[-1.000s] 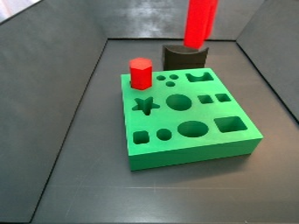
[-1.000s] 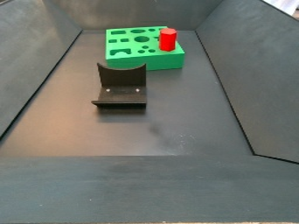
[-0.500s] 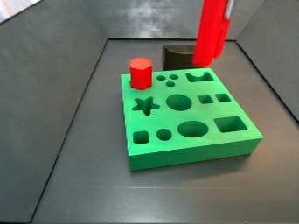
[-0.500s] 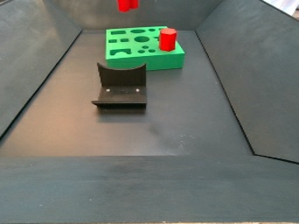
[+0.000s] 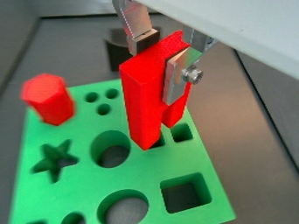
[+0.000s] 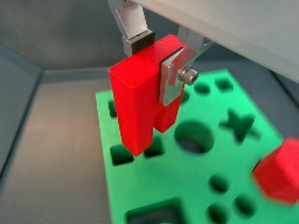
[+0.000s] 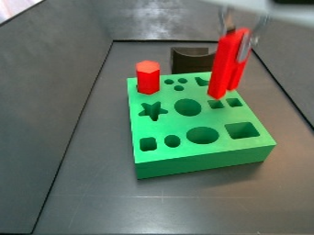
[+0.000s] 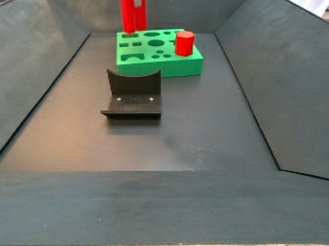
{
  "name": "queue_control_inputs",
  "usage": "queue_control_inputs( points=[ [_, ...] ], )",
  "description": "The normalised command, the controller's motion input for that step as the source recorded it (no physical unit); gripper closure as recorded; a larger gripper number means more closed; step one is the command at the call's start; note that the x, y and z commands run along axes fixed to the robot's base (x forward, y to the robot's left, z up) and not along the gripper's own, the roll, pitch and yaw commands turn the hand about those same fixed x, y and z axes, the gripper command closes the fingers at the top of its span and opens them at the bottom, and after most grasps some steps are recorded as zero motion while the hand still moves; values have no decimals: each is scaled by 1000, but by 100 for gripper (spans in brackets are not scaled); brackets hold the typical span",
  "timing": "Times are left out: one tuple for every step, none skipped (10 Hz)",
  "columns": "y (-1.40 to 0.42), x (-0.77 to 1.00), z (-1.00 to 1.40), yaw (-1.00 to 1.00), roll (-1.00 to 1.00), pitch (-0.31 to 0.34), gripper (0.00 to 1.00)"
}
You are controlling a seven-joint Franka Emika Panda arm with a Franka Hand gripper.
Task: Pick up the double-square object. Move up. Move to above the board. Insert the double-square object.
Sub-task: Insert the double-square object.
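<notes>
My gripper [image 5: 162,54] is pinching the double-square object [image 5: 149,92], one silver finger [image 5: 177,74] flat against its side. In both wrist views the red bar hangs upright over the green board [image 5: 82,179], its lower end just above the holes in the top face; I cannot tell whether it touches. In a side view the bar [image 7: 229,62] stands at the upper right of the frame, over the board's [image 7: 196,158] far right part, my gripper [image 7: 236,27] blurred above it. The short red hexagonal peg [image 7: 147,77] sits in the board's far left corner. In a side view the dark fixture [image 8: 133,95] stands on the floor in front of the board [image 8: 161,65].
</notes>
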Motion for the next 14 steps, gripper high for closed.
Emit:
queue_control_inputs(
  points=[
    [34,180,-640,-906,143,0,100],
    [57,303,-9,-660,0,71,100],
    [-63,-137,-163,0,0,0,100],
    [126,117,-203,-854,-3,76,100],
    [0,0,-274,-1000,0,36,100],
    [0,0,-291,-1000,0,16,100],
    [0,0,-306,-1000,0,1,100],
    [0,0,-300,-1000,0,0,100],
    [0,0,-297,-1000,0,0,100],
    [109,177,-374,-923,0,0,100],
    [191,683,-500,-331,80,59,100],
    [171,557,-477,-37,114,99,100],
    [189,349,-280,-3,71,93,100],
    [0,0,-157,0,0,-23,100]
  ],
)
